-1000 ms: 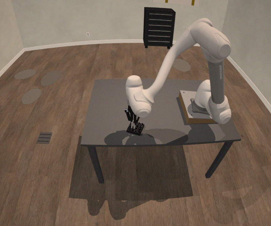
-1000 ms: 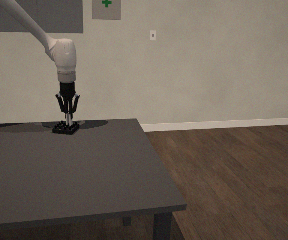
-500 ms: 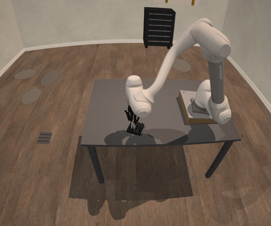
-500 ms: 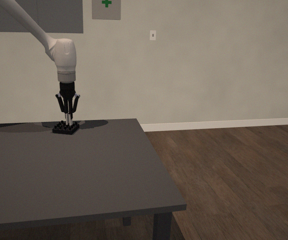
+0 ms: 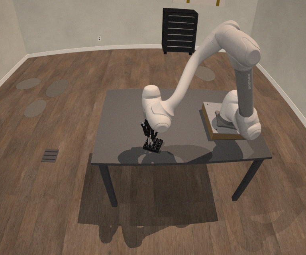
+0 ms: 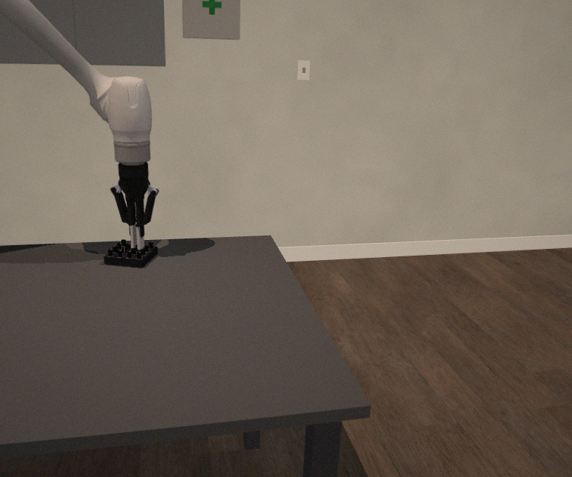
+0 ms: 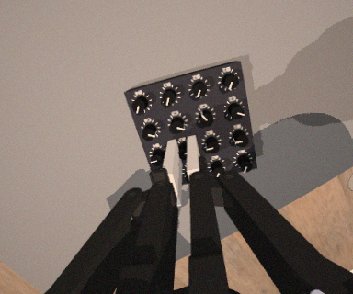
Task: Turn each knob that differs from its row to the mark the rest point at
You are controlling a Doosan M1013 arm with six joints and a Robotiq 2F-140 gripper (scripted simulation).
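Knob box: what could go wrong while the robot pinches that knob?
The gripper is shut on one knob in a tight grid; its fingers could nudge a neighbour off its mark. Turning too far could hit an end stop and twist the small knob box on the table.
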